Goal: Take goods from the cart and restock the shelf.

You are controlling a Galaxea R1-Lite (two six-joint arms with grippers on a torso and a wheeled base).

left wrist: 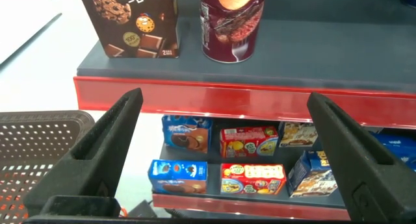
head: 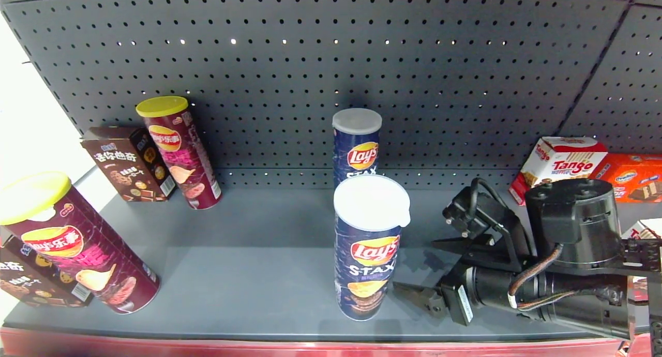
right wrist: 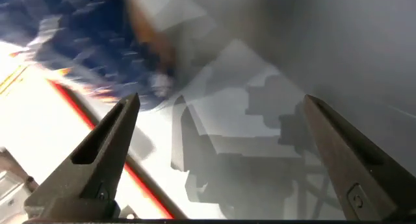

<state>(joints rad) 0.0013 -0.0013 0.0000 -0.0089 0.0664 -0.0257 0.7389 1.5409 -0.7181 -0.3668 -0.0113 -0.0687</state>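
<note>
Grey shelf (head: 248,264) with a red front edge (head: 310,346), backed by dark pegboard (head: 414,62).

Right hand (head: 416,266) low over the shelf board, lying sideways. Fingers spread wide, nothing held. Tips turned toward the front blue chip can (head: 368,248), just beside its lower half.

Front blue chip can upright, long axis vertical, white lid on top, red-and-yellow logo facing the front. Straight behind it, the rear blue chip can (head: 356,147), also upright, close to the pegboard.

To the right, at the back, a white-and-red wafer box (head: 561,165) and an orange box (head: 633,176). Well to the left, two maroon chip cans with yellow lids (head: 178,152) (head: 77,243), each beside a brown cookie box (head: 132,168) (head: 31,279).

Left hand (left wrist: 224,97) out in front of the red edge. Fingers wide apart, empty. Beyond it, a lower shelf (left wrist: 247,198) of small blue and red boxes. Off to one side, the black mesh cart basket (left wrist: 39,139).
</note>
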